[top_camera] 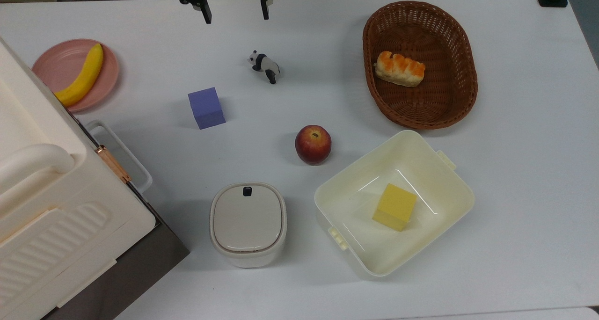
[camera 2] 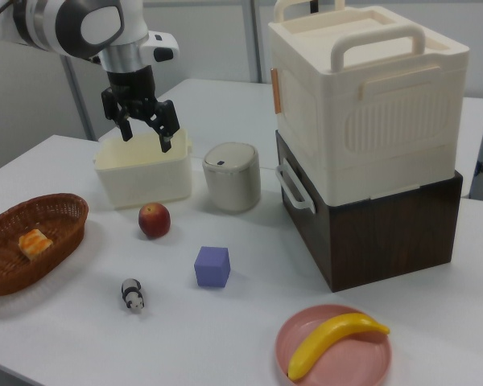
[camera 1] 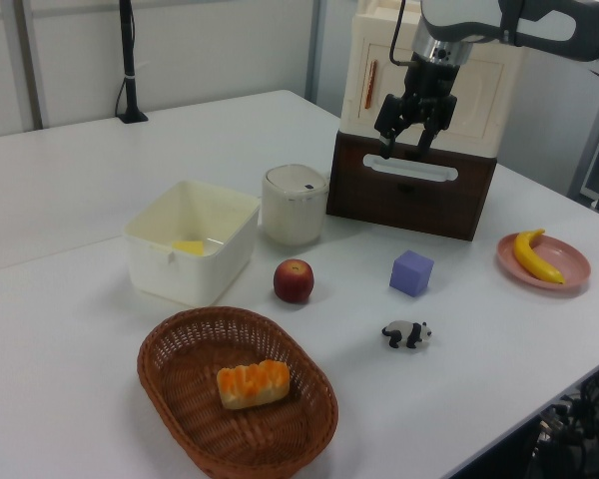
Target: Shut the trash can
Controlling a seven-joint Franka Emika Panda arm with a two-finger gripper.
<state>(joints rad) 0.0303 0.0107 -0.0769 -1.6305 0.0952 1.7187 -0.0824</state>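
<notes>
Table edge: in the top view the white table runs past the frame on the top view's left, where the big white box with a handle covers the lower corner.
Open room: bare tabletop lies along the top view's right side and between the purple cube and the trash can.
Trash can: the trash can stands upright near the table's lower edge in the top view, just beside the cream tub, apart from the apple; its beige-grey lid lies flat and closed.
Cream tub: the cream tub holds a yellow block.
Basket: the wicker basket holds a bread roll.
Plate: the pink plate carries a banana.
Panda: a toy panda stands near the top edge.
Gripper: the gripper hangs above the table with fingers spread wide, holding and touching nothing, well apart from the trash can.
</notes>
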